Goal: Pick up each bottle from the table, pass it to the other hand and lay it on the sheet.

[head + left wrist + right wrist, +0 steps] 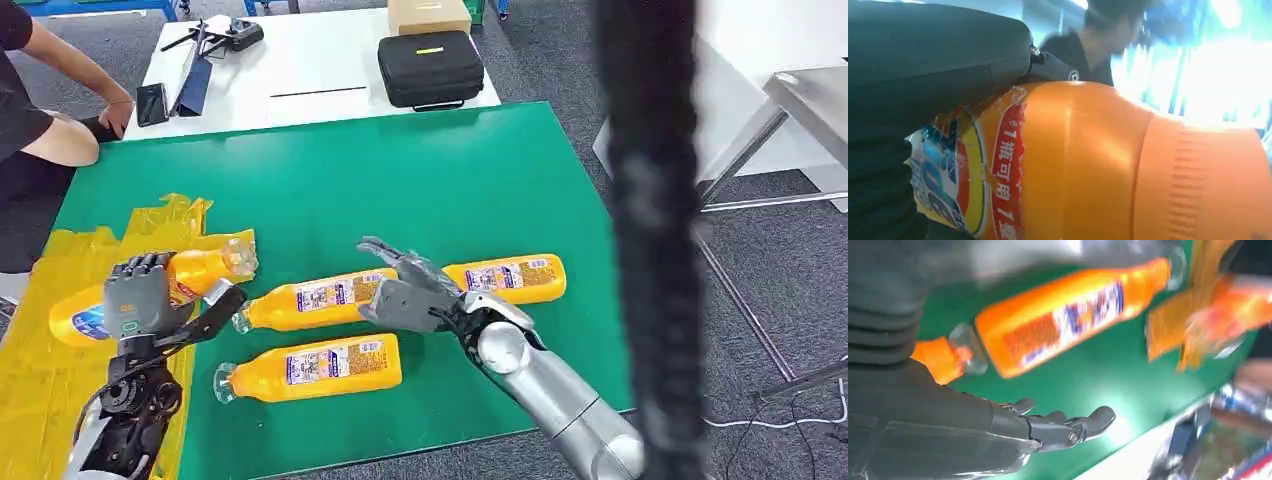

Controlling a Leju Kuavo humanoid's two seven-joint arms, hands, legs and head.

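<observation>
An orange bottle (205, 268) is held in the air above the yellow sheet (40, 390) at the left edge of the green table (450, 170). My left hand (140, 295) grips this bottle (1098, 165) around its labelled middle. Three more orange bottles lie on the green surface: a middle one (310, 298), one to the right (510, 277) and one nearer the front (320, 365). My right hand (405, 290) hovers over the base end of the middle bottle (1068, 315), and the hand's fingers (1063, 427) are spread and hold nothing.
A person's arm (60, 140) rests on the table's far left corner. Behind the green table, a white table carries a black case (430, 68) and small devices. A dark upright bar (650, 240) crosses the right foreground. A metal table (810, 100) stands at the right.
</observation>
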